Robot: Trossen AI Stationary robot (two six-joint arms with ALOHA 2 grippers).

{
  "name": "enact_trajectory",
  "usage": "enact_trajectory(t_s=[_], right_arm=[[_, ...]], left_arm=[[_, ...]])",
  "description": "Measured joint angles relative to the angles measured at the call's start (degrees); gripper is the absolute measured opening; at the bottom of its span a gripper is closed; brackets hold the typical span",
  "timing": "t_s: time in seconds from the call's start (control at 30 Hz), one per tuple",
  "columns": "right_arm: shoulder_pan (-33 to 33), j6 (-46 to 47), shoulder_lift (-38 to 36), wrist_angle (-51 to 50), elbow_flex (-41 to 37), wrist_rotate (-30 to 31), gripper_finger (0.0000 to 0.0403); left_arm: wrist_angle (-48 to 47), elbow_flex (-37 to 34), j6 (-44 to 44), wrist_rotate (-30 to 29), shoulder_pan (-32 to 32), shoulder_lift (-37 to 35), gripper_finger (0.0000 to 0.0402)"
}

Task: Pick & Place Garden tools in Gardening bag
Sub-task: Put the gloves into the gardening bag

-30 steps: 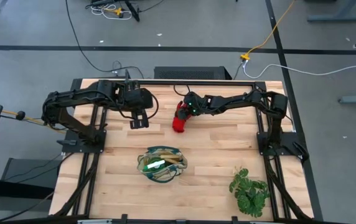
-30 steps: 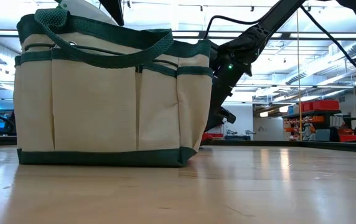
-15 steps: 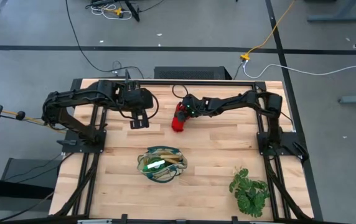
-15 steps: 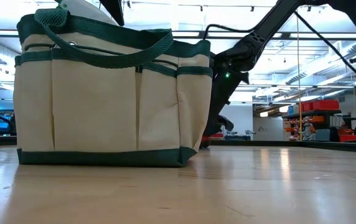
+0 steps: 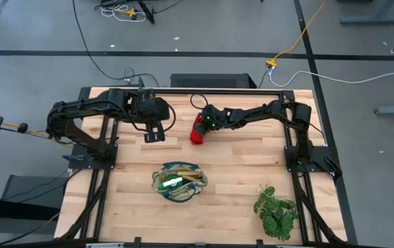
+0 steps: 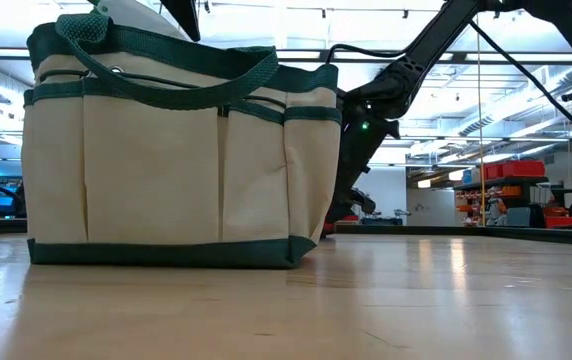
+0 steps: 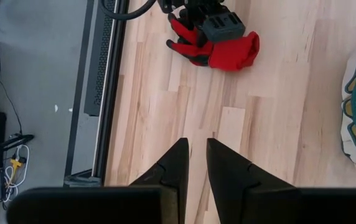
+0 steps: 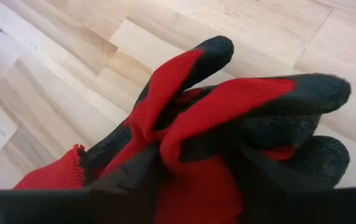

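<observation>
From above, I see my right gripper point(image 5: 202, 124) at the far middle of the table point(image 5: 245, 155), closing on the red glove point(image 5: 197, 135). My left gripper point(image 5: 154, 135) hovers just left of it, fingers nearly together, holding nothing. The canvas bag point(image 5: 178, 181) sits nearer, a potted plant point(image 5: 277, 210) at the near right. At table level, the bag point(image 6: 176, 160) fills the left. Left wrist: the narrow fingers point(image 7: 178, 168) point toward the glove point(image 7: 228, 53). Right wrist: the glove point(image 8: 215, 124) is bunched between my fingers.
</observation>
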Motion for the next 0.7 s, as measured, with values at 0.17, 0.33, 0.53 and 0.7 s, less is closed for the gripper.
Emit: enact_trajectory(t_s=[0.17,0.33,0.53,0.7], right_arm=[[0.0,0.0,0.1,-0.1,-0.1,-0.3,0.0101],[-0.1,-1.6,0.1,0.1,-0.1,-2.1,0.0019],[-0.1,-2.0,-0.1,0.1,-0.1,-2.5,0.0018],[0.0,-3.3,-1.8,-1.1,-0.2,-4.8,0.0008]], left_arm=[[0.1,0.0,0.0,0.0,0.0,0.0,0.0062],[0.2,0.0,0.0,0.0,0.0,0.0,0.0062],[0.2,0.0,0.0,0.0,0.0,0.0,0.0062],[0.2,0.0,0.0,0.0,0.0,0.0,0.0062]])
